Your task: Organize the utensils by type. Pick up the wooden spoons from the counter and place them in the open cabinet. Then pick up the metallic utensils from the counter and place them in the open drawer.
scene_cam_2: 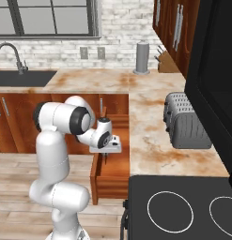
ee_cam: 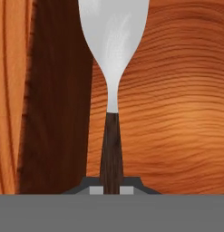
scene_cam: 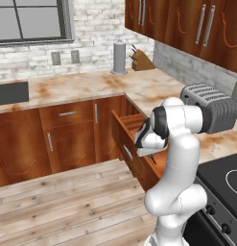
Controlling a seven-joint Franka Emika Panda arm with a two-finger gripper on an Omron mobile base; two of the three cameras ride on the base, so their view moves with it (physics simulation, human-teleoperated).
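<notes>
My gripper is shut on the dark handle of a small spoon, whose silver head points away from the hand. It hangs over the wooden floor of the open drawer, which is pulled out from under the marbled beige counter. In the right base view the gripper points down into the drawer, with the spoon a thin dark sliver below the fingers. The left base view shows the gripper low beside the drawer's side wall. The wooden spoons are out of view.
A grey toaster stands on the counter to the right, with a black stove beside it. A knife block and a grey canister stand in the far corner. Upper wall cabinets have shut doors. The sink lies to the left.
</notes>
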